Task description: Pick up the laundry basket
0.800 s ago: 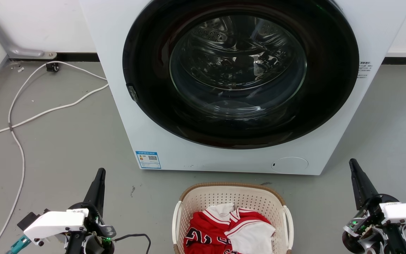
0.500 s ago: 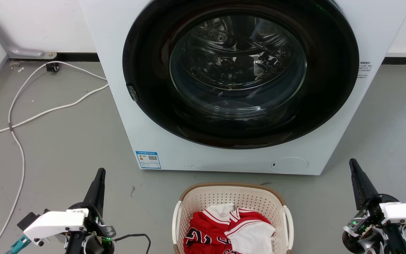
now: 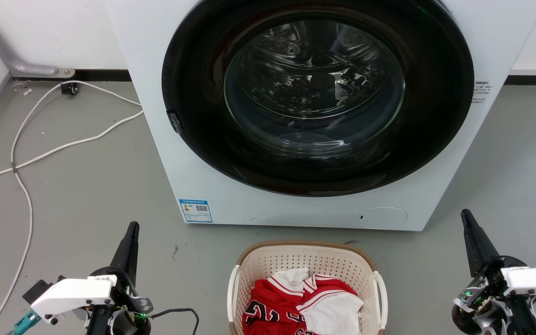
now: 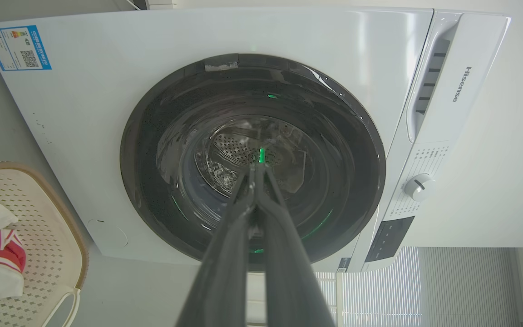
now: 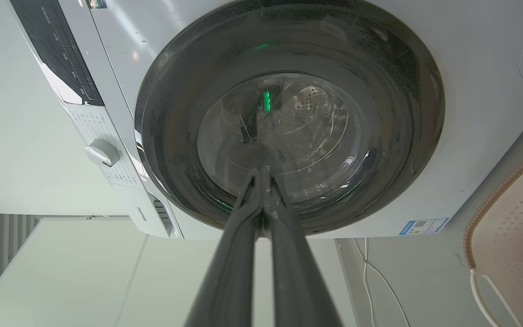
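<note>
The laundry basket (image 3: 268, 260), cream with perforated walls, a brown rim and white side handles, stands on the floor at the bottom middle of the head view, with red and white clothes (image 3: 303, 304) inside. Its edge also shows in the left wrist view (image 4: 39, 213) and the right wrist view (image 5: 506, 213). My left gripper (image 3: 131, 229) is shut, well to the basket's left, fingers pointing toward the washing machine. My right gripper (image 3: 465, 215) is shut too, well to the basket's right. Both wrist views show the fingers pressed together, left gripper (image 4: 256, 169) and right gripper (image 5: 261, 171), holding nothing.
A white front-loading washing machine (image 3: 203, 153) with a shut dark round door (image 3: 317, 93) stands right behind the basket. White cables (image 3: 26, 153) trail over the grey floor at the left. A grey pipe (image 3: 14, 63) runs along the left wall.
</note>
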`<state>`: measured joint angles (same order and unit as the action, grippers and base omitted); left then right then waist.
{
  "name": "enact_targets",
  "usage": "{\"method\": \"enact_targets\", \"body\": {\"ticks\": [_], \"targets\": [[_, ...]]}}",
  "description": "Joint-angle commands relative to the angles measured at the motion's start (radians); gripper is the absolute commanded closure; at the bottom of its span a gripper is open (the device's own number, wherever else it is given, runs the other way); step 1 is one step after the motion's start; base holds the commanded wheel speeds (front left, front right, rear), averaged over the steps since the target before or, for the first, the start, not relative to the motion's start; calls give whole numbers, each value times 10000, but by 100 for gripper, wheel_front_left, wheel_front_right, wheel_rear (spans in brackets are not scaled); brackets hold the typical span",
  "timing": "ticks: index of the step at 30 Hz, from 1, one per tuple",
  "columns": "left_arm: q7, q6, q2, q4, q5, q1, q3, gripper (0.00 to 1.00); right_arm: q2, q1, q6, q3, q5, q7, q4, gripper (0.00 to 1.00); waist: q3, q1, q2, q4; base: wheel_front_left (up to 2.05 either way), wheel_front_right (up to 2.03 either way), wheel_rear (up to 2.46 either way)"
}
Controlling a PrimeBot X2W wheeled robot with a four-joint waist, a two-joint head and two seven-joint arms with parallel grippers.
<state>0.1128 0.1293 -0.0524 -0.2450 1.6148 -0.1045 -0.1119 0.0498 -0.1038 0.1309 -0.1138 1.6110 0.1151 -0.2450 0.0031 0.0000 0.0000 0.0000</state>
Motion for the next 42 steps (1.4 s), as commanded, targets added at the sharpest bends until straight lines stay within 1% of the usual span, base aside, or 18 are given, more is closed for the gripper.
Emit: {"method": "enact_targets", "body": {"ticks": [1, 8, 9, 11, 19, 26, 32, 35, 40, 42], "targets": [[26, 41, 13, -12, -9, -87, -40, 100, 9, -106, -3, -2, 38, 14, -8, 100, 0, 0, 0, 0, 0, 0, 0], [29, 41, 15, -12, -14, -87, -42, 100, 9, -106, -3, -2, 38, 14, -8, 100, 0, 0, 0, 0, 0, 0, 0], [-7, -6, 13, -121, -4, 92, 21, 0, -11, 93, 0, 8, -7, -4, -125, 0, 0, 0, 0, 0, 0, 0, 0], [-20, -15, 46, -313, -5, 281, 49, 0, -29, 287, -2, 14, -8, -6, -312, 0, 1, 0, 0, 0, 0, 0, 0], [-434, -12, 42, -62, -198, 404, 155, 0, -23, 412, -2, 205, -431, -423, -197, 0, 7, 0, 0, -10, 0, 0, 0], [-764, -9, 39, -55, -668, 481, 52, 0, -19, 464, -2, 6, -1215, -756, -172, 0, 9, 0, 0, -21, 0, 0, 0], [-1024, -15, 36, -102, -1252, 487, -254, 0, -16, 442, -2, -279, -2391, -1020, -135, 0, 14, 0, 0, -28, 0, 0, 0], [-1149, -81, 34, -41, -1697, 466, -444, 0, -14, 403, -2, -500, -3173, -1146, 22, 0, 22, 0, 0, -33, 0, 0, 0], [-1350, -254, 32, 445, -2701, 447, -683, 0, -12, 427, -2, -592, -4727, -1347, 315, 0, 42, 0, 0, -37, 0, 0, 0], [-1426, -395, 32, 740, -3181, 469, -724, 0, -11, 411, -1, -525, -5378, -1428, 482, 0, 52, 0, 0, -42, 0, 0, 0]]}}
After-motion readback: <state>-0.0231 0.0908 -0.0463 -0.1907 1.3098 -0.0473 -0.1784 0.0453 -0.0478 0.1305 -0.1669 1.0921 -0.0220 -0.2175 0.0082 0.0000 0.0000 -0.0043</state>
